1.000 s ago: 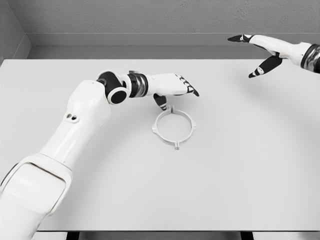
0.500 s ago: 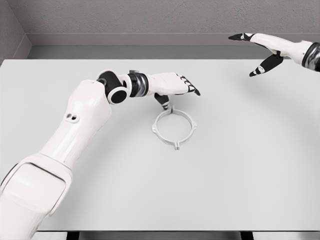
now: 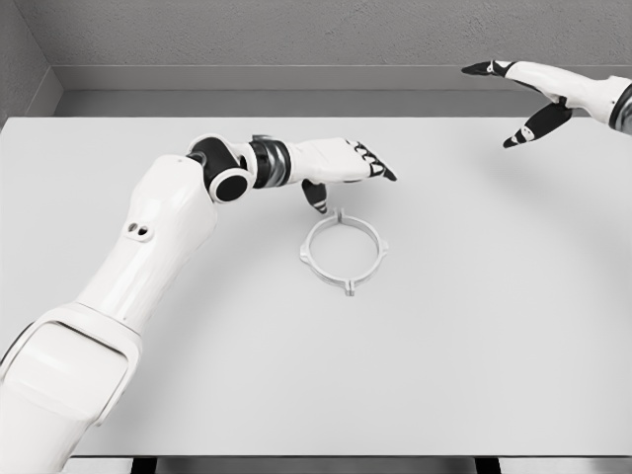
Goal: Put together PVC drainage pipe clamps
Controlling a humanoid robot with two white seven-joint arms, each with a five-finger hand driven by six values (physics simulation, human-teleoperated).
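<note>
Head view, left to right, with the clamp ring (image 3: 342, 249) as landmark.

Left of the ring and just behind it: left hand (image 3: 346, 164), flat, palm down, fingers (image 3: 380, 170) stretched forward and loose, thumb (image 3: 316, 197) hanging down toward the ring's far edge, near it but apart as far as can be judged. Nothing grasped. Forearm level over the table (image 3: 494, 326), elbow bent, upper arm coming in from the lower left.

Ring itself: white, lying flat on the table, small lugs around the rim, not held. No second clamp part in sight.

To do the step well, probably: lower the hand straight down, thumb inside or against the far rim, fingers over the outside, then close slowly. Thin and flat, so likely to slide on the smooth table if pushed from one side only; better to pinch from both sides together.

Far right of the ring and well behind it: right hand (image 3: 528, 94), raised, fingers spread, empty.
</note>
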